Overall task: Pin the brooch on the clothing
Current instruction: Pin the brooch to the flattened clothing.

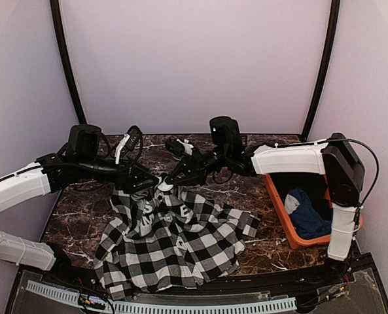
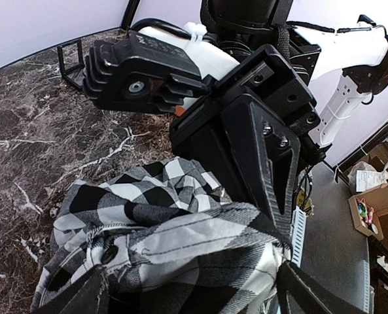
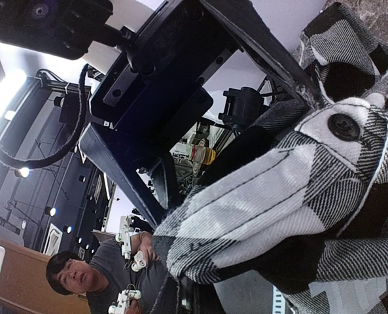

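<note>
The clothing (image 1: 174, 242), a black-and-white checked shirt with white letters, lies crumpled mid-table with its collar end lifted. My right gripper (image 1: 180, 175) comes in from the right and is shut on a folded edge of the shirt (image 3: 279, 190), which runs down into the jaws (image 3: 184, 288) beside a black button (image 3: 343, 126). My left gripper (image 1: 149, 181) meets it from the left. Its fingers stand wide apart at either side of the bunched fabric (image 2: 180, 242), around it but not pressed on it. The brooch is hidden in every view.
An orange bin (image 1: 282, 209) at the table's right edge holds a dark blue garment (image 1: 308, 212). A small black stand (image 2: 72, 62) sits at the back of the marble table (image 1: 246, 190). White walls enclose the back and sides.
</note>
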